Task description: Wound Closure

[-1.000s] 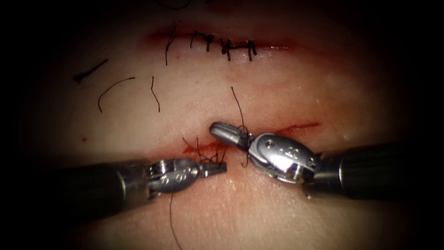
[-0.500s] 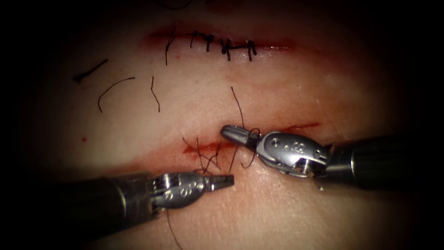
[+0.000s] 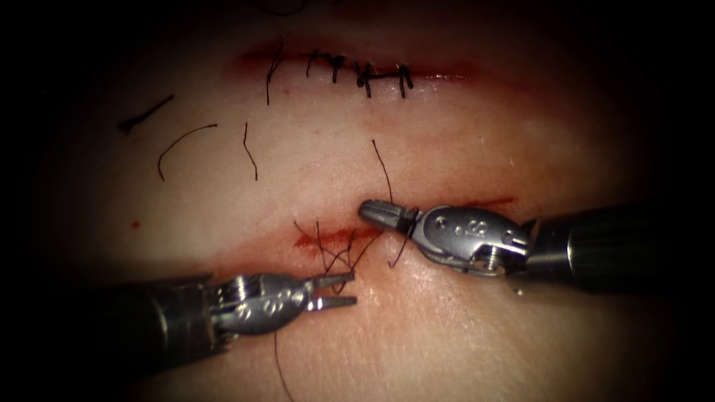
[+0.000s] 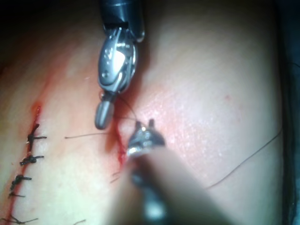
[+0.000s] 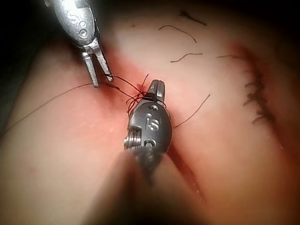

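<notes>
The open cut point(image 3: 328, 238) runs across the middle of the tissue point(image 3: 447, 335), with red fluid along it. Dark thread point(image 3: 337, 257) comes out of the cut in a small tangle. My left tool point(image 3: 339, 291) lies just below the tangle, jaws open, holding nothing; thread strands run past its upper jaw point(image 5: 104, 70). My right tool point(image 3: 375, 213) lies over the cut's right part with its jaws shut. A loop of thread point(image 3: 406, 223) is wound around the base of its jaws point(image 5: 156, 89). A free thread tail point(image 3: 381, 167) rises behind it.
A second cut point(image 3: 357, 73) at the back is closed by several dark stitches. Cut ends of thread point(image 3: 182, 143) lie loose on the tissue at the back left. A long strand point(image 3: 277, 365) trails down from under the left tool.
The left tool's jaws were shut at the thread tangle and now stand open, drawn back to the left. The right tool shifted right with the loop around it.
</notes>
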Robot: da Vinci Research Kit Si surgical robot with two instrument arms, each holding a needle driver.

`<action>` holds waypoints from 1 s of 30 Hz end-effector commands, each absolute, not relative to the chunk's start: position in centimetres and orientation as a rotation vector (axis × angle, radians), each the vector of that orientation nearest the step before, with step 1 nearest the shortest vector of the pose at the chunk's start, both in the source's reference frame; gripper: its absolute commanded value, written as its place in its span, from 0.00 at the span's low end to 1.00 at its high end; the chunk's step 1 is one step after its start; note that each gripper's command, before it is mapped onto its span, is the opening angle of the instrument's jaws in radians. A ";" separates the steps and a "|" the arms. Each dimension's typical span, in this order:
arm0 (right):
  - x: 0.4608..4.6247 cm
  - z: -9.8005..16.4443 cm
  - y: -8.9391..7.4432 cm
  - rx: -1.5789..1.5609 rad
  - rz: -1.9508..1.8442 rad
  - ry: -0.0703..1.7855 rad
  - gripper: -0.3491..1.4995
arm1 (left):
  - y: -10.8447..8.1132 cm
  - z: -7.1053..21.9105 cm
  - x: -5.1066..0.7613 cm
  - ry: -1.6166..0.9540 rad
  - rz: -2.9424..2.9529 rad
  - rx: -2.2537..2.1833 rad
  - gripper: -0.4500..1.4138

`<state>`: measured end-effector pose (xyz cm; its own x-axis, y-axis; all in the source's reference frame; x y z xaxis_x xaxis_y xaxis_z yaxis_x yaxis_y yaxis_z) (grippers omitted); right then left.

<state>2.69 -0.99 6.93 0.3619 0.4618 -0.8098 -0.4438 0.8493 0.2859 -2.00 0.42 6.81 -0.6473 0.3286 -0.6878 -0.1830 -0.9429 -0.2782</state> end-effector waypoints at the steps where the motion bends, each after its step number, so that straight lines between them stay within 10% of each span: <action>1: 2.76 7.0 -1.0 0.026 0.581 1.049 0.26 | 0.4 6.9 -2.09 -0.267 2.602 -1.138 0.35; 8: 2.80 7.0 -1.1 0.026 0.582 1.050 0.75 | 0.3 6.9 -2.15 -0.280 2.583 -1.137 0.37; 30: 2.80 7.0 -1.1 0.036 0.597 1.048 0.78 | 0.3 7.5 -2.07 -0.324 2.621 -1.065 0.33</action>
<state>2.75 -1.03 6.91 0.3564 0.4781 -0.8028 -0.4480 0.8414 0.3022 -1.97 0.29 7.48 -0.6861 0.3483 -0.6388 -0.1824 -0.9323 -0.3123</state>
